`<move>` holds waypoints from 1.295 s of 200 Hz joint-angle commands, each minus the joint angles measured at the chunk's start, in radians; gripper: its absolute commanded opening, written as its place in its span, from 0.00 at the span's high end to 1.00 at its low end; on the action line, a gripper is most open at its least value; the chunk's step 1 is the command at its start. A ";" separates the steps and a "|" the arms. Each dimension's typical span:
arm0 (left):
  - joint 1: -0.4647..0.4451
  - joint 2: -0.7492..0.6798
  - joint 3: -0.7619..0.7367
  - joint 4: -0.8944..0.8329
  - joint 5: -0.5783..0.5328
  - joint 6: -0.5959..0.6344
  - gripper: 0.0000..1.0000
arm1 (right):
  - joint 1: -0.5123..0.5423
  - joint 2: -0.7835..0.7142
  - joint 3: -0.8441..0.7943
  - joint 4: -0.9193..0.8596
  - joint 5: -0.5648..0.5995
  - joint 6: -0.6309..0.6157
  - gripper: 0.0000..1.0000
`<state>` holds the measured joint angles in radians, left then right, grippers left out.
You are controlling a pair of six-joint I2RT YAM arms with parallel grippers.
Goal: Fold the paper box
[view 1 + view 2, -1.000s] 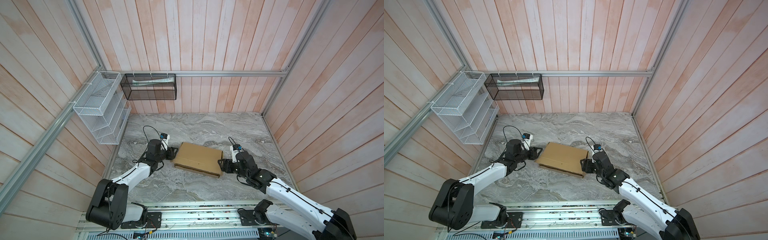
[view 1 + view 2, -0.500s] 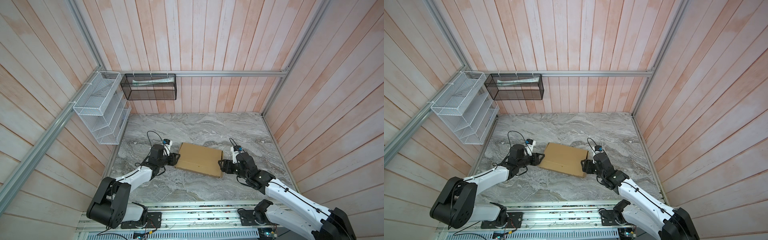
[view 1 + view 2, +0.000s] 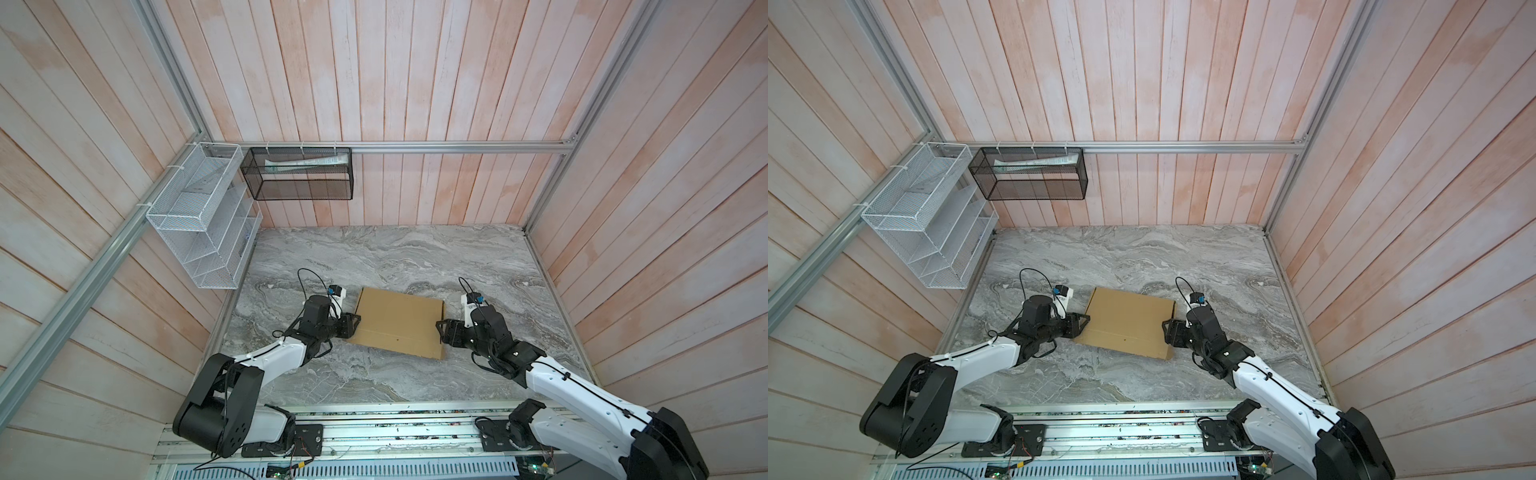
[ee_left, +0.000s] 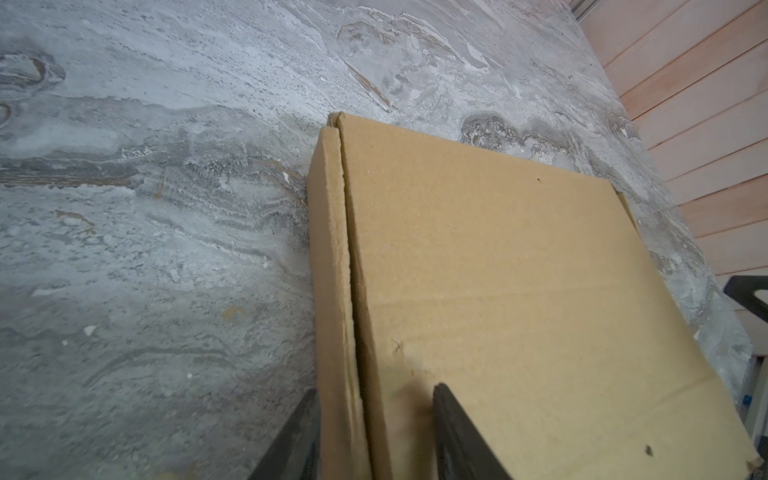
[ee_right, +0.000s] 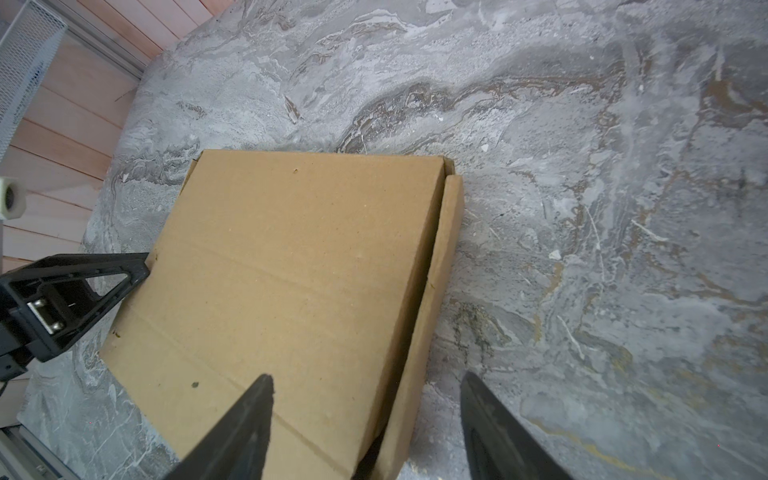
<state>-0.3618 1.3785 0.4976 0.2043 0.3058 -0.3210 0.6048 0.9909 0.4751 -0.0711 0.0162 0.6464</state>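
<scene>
Already closed into a shallow rectangle, the paper box (image 3: 399,322) lies slightly skewed on the grey marbled counter (image 3: 374,257), between the two arms and toward the front. What has changed over the last second is on its left. The left claw (image 3: 353,325) has slid along the box's left edge toward the near corner and drawn its jaws in. They now straddle the side wall, still apart and not pinching it. The right claw (image 3: 441,332) has kept its place at the opposite edge, jaws wide, holding nothing. I judge the folding nearly finished, with both arms set to press the side walls square against the lid. Both top views give only a neat closed box. The left wrist view adds a dark slit running between lid and side wall; there the left claw (image 4: 376,390) has one finger outside the wall and the other above the lid. From the right wrist, the right claw (image 5: 366,376) spans the right-hand wall, which leans outward from the lid, and the left claw's tip touches the opposite edge.
</scene>
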 commanded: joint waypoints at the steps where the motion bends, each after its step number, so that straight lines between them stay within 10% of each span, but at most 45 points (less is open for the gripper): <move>1: -0.013 0.019 -0.022 0.014 -0.027 -0.015 0.55 | -0.010 0.022 -0.011 0.040 -0.015 0.004 0.29; 259: -0.080 0.010 -0.012 0.001 -0.114 -0.036 0.59 | -0.029 0.301 -0.003 0.175 -0.076 -0.014 0.57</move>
<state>-0.4343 1.3884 0.4877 0.2176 0.2001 -0.3523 0.5808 1.2736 0.4686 0.1097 -0.0566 0.6464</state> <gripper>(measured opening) 0.409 0.446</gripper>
